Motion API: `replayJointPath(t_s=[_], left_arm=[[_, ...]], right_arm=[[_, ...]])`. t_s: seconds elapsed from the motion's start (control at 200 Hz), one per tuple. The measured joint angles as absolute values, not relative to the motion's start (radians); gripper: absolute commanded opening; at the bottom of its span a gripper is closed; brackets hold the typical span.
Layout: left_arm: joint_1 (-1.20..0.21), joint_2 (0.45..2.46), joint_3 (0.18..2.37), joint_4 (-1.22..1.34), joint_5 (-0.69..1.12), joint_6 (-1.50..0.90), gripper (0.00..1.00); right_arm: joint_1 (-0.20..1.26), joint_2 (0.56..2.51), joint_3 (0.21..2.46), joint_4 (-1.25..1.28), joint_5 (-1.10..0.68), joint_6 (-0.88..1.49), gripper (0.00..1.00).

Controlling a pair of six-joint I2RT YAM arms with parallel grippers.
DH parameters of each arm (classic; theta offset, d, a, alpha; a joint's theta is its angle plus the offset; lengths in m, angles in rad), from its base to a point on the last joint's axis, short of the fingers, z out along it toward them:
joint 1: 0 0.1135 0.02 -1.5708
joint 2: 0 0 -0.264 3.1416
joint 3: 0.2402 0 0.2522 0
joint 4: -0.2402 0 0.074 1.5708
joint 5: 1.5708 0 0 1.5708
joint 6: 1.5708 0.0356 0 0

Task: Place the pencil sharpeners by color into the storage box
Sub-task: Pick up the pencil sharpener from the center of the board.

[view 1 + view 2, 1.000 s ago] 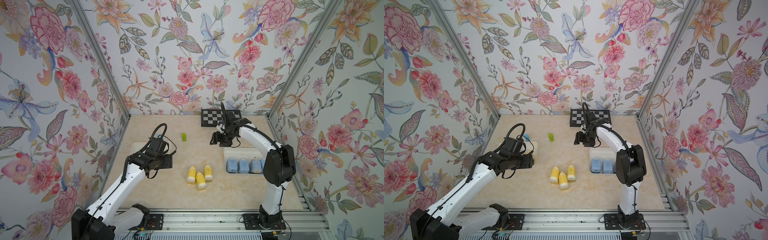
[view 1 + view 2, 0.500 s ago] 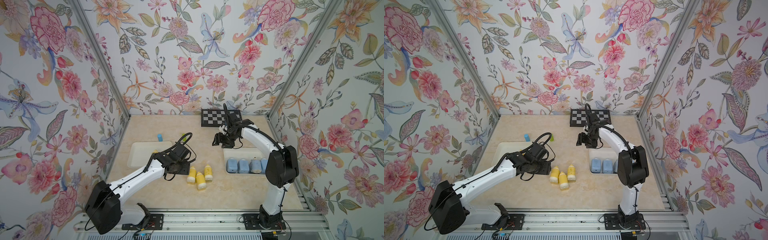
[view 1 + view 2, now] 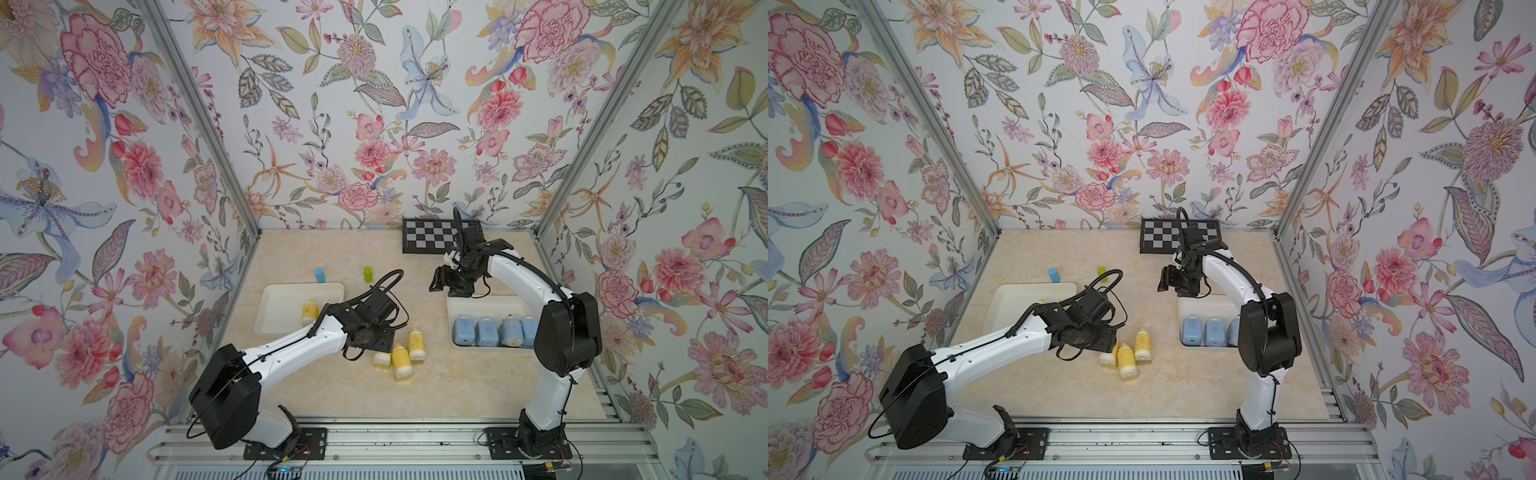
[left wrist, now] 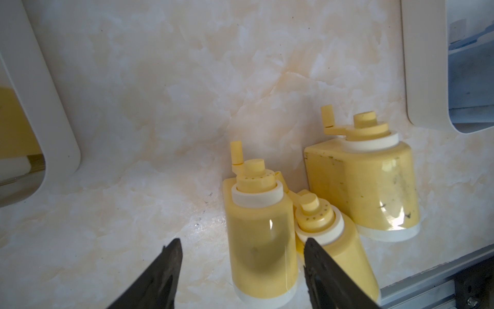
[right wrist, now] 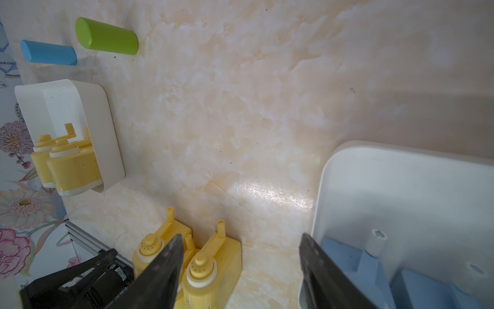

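Three yellow pencil sharpeners [image 3: 401, 360] lie close together on the table's middle. My left gripper [image 4: 242, 242] hangs open just over them. One of the three [image 4: 260, 230] lies between its fingers, untouched, and a second [image 4: 334, 240] lies right beside one fingertip. In both top views the wrist [image 3: 368, 328] hides that gripper's fingers. The left storage box [image 3: 291, 287] holds two yellow sharpeners [image 5: 72, 168]. The right storage box [image 3: 478, 300] holds several light blue sharpeners [image 3: 463, 331]. My right gripper [image 3: 441, 282] hovers open and empty behind that box's far left corner.
A small blue cylinder [image 3: 319, 274] and a green cylinder [image 3: 368, 274] stand behind the left box. A checkerboard plate [image 3: 432, 241] lies at the back wall. Flowered walls close in the left, right and back sides.
My left arm has swung from over the left box to the three yellow sharpeners in the middle and lowered onto them. The right arm has barely shifted.
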State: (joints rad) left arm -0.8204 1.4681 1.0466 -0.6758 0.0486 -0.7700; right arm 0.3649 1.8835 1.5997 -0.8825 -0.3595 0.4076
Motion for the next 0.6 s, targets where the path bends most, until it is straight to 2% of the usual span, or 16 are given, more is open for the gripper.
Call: replayJointPath(t_s=[0.6], left_arm=[[-0.839, 1.534, 1.082, -0.715, 0.052, -0.756, 0.64]], right_arm=[[0.364, 1.865, 1.573, -0.876, -0.36, 0.408, 0.7]])
